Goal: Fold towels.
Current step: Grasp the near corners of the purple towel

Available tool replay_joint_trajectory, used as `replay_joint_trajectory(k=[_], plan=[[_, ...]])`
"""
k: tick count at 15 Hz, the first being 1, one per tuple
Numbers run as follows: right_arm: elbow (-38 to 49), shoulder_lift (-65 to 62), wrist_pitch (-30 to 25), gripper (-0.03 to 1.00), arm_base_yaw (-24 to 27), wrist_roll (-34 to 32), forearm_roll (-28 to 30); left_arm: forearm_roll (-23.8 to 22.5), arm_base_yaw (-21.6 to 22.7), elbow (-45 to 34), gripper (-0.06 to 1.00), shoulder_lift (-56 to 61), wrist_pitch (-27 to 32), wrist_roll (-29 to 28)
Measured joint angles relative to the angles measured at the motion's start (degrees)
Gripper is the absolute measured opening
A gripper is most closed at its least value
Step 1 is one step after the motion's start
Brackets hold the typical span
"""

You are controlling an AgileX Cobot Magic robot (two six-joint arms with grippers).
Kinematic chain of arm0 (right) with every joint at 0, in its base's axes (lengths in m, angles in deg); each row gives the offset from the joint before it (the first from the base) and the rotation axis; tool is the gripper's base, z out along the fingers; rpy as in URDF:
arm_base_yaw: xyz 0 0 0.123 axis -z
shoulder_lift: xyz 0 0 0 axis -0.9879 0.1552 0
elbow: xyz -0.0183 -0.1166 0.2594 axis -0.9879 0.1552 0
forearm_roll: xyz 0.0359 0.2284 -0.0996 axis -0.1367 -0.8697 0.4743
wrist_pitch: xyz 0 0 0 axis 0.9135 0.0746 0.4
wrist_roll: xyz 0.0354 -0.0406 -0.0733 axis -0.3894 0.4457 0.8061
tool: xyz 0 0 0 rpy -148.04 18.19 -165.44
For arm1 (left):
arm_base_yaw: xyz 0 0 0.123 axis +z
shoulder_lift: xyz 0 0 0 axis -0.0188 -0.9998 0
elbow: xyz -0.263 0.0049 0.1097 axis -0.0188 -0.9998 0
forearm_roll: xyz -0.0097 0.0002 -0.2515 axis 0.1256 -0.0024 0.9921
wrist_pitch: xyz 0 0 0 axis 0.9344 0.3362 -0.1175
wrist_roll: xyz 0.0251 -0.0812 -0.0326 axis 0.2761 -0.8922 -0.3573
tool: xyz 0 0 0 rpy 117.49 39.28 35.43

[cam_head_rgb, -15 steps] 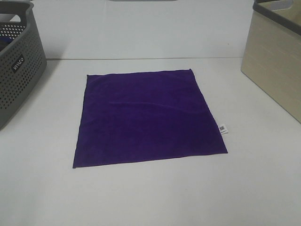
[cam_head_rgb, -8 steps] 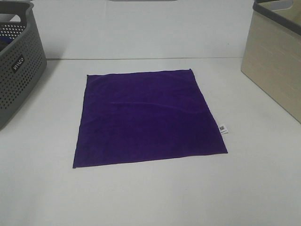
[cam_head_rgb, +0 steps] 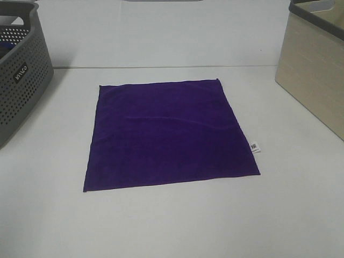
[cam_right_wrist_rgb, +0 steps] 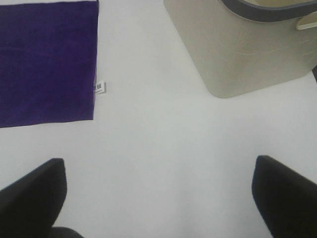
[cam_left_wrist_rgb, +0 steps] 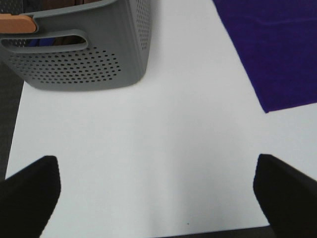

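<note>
The purple towel [cam_head_rgb: 169, 134] is spread flat at the centre of the table [cam_head_rgb: 161, 226]. The left gripper [cam_left_wrist_rgb: 156, 168] and right gripper [cam_right_wrist_rgb: 158, 166] are seen released and empty. A shallow pinch could drag and bunch it.

One towel [cam_head_rgb: 171, 134] is seen, and it is purple. One small white tag [cam_head_rgb: 256, 147] is counted on its edge. Two boxes are seen in all: one grey basket [cam_head_rgb: 21, 70] with lots of little holes, and one tan bin [cam_head_rgb: 314, 75]. One white table [cam_head_rgb: 172, 226] is found under them all. Two grippers are counted, the left gripper [cam_left_wrist_rgb: 156, 171] and the right gripper [cam_right_wrist_rgb: 159, 168]. Two dark fingers [cam_left_wrist_rgb: 29, 191] are seen on each one, so four fingers are counted in all.
</note>
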Motion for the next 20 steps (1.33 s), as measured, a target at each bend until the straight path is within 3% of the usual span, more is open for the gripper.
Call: replay_joint_trajectory(k=[3, 4, 6, 7, 8, 9, 11, 13, 16, 20], plan=[[-15.0, 30.9, 0.4, 0.99, 0.0, 0.5, 0.7, -0.6, 0.0, 11.3, 0.99, -27.2, 0.5, 0.1], [-20.1, 40.9, 1.1, 0.99, 0.1, 3.6, -0.7, 0.0, 0.0, 14.1, 0.99, -34.8, -0.2, 0.1], [-27.9, 56.6, 2.3, 0.99, 0.6, 13.4, -9.9, 8.9, -1.1, 17.6, 0.99, -50.2, -4.4, 4.6], [-28.8, 60.8, 2.8, 0.99, 2.3, 17.4, -14.6, 13.3, -4.0, 17.7, 0.99, -54.8, -6.2, 7.4], [-28.9, 63.8, 2.5, 0.99, 5.0, 21.4, -19.4, 16.0, -8.4, 17.7, 0.99, -59.6, -9.2, 8.3], [-28.9, 65.3, 2.2, 0.99, 7.0, 23.9, -22.6, 17.0, -10.1, 17.7, 0.99, -61.8, -11.1, 8.1], [-28.3, 70.3, -1.6, 0.99, 14.2, 36.2, -37.8, 19.9, -16.1, 17.7, 0.99, -70.1, -18.0, 6.0], [-25.1, 75.6, -5.3, 0.99, 15.8, 44.5, -45.0, 26.2, -17.1, 18.8, 0.99, -78.8, -19.7, 9.7], [-22.1, 78.2, 0.2, 0.99, 11.1, 43.9, -41.4, 34.5, -17.1, 19.2, 0.99, -85.8, -19.8, 17.9], [-21.9, 84.8, 5.4, 0.99, 5.7, 40.0, -37.0, 38.0, -17.1, 21.1, 0.99, -91.5, -20.1, 21.4]])
